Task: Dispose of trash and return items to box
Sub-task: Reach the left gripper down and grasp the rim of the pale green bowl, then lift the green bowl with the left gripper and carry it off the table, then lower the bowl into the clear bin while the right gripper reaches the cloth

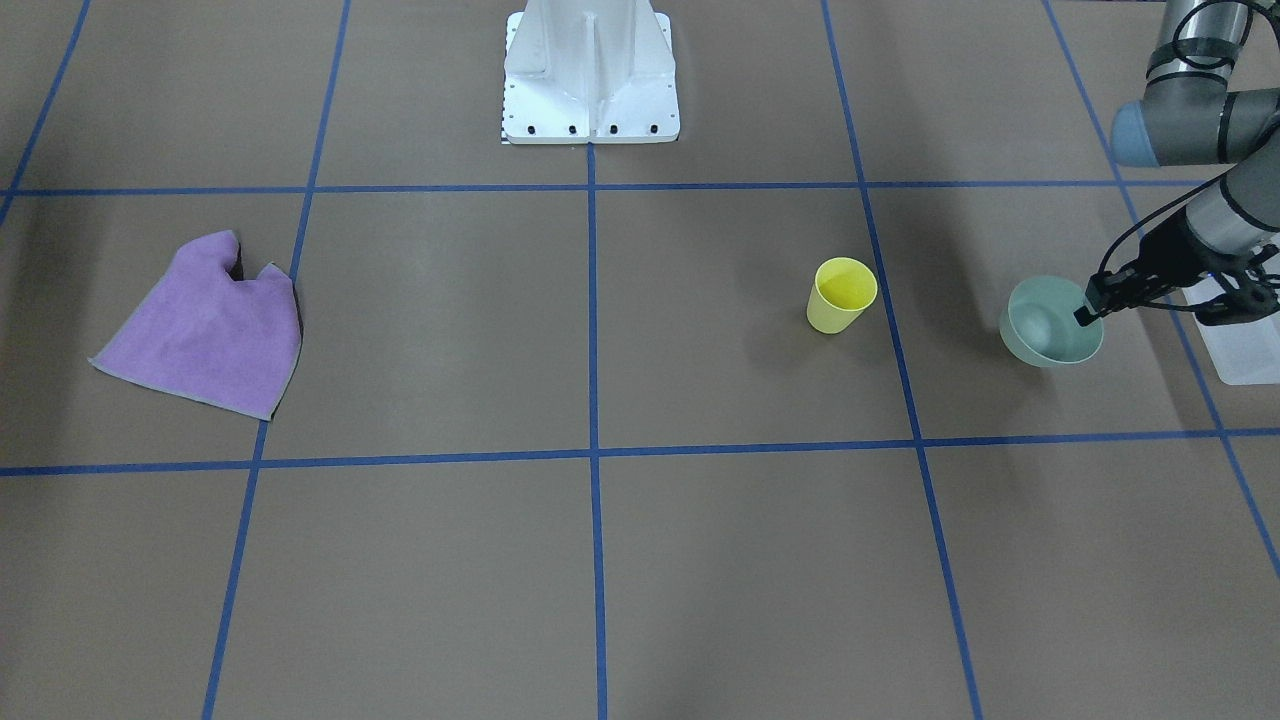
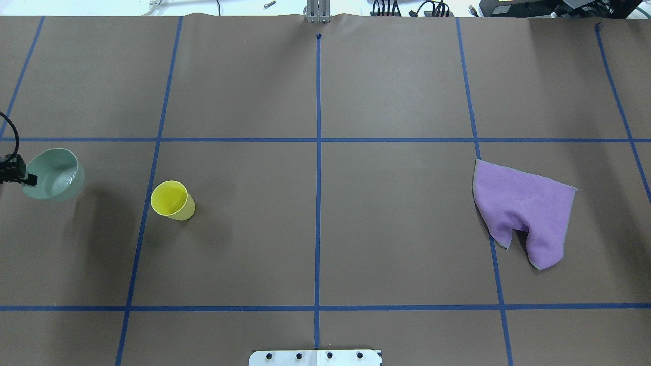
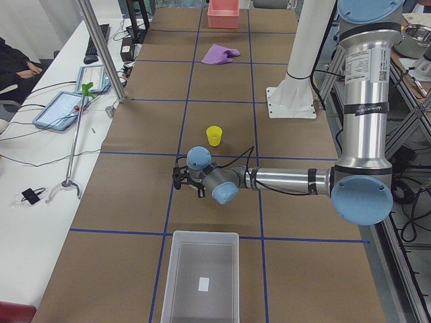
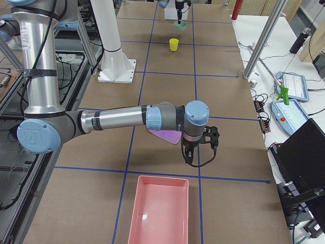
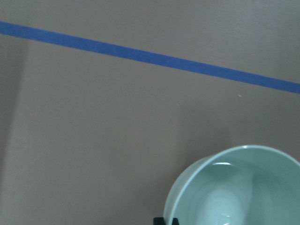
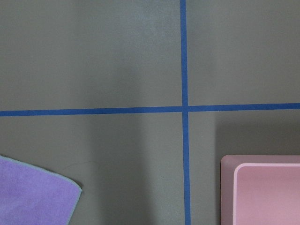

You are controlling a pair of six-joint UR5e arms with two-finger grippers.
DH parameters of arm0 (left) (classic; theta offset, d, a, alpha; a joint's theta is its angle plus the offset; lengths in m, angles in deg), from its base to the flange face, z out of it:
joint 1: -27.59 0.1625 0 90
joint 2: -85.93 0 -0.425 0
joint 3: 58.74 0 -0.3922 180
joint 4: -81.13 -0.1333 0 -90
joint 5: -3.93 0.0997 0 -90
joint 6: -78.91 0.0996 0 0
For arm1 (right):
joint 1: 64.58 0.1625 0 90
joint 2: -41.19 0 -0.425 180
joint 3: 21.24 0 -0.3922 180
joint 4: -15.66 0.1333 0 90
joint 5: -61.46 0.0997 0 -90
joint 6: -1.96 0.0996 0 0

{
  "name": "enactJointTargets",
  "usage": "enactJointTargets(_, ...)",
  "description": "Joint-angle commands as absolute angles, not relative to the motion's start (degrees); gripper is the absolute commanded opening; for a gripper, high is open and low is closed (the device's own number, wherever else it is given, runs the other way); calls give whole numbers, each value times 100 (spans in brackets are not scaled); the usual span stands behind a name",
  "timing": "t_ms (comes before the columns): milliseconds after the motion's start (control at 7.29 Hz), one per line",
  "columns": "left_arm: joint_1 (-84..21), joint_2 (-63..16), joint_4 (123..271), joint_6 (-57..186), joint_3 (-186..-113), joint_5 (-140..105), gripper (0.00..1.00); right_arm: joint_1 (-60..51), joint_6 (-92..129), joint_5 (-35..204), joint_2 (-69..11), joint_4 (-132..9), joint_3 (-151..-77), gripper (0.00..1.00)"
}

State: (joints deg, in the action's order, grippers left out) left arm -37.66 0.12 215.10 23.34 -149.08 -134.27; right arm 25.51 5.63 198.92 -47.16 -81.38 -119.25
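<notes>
Mint-green bowl (image 1: 1050, 325), empty, pinched at its rim by left gripper (image 1: 1088, 312); right gripper (image 4: 199, 152) jaws open.

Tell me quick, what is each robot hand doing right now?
Left gripper: shut on the green bowl, at its rim.
Right gripper: open.

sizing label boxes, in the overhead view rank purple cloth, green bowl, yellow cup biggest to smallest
1. purple cloth, clearly largest.
2. green bowl.
3. yellow cup.
The left gripper holds the bowl's rim; if lifted, it is nearer the camera, so its lead over the cup is unsure.
</notes>
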Motion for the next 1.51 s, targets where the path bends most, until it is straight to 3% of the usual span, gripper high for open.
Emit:
enactJointTargets(0,-4610,51,21377,2406,-14971,-13827,0,2524,556,19892,-4688,-8137,-11932,100)
enactJointTargets(274,-5288,50,20704,3402,-14936,-13872,0,2061,582,19866,-4626,-8120,-12080,100)
enactJointTargets(686,-6650,-133,18211,6468,-14883,-13793,0,1069,1815,19848,-4512,-7727,-12494,100)
enactJointTargets(1097,-7575,-187,17983,7879,-14121,-13793,0,-118,3619,19629,-4582,-6313,-12442,100)
enactJointTargets(1371,-7848,-196,18027,8163,-13987,-13802,0,-708,3992,19619,-4547,-6055,-12433,100)
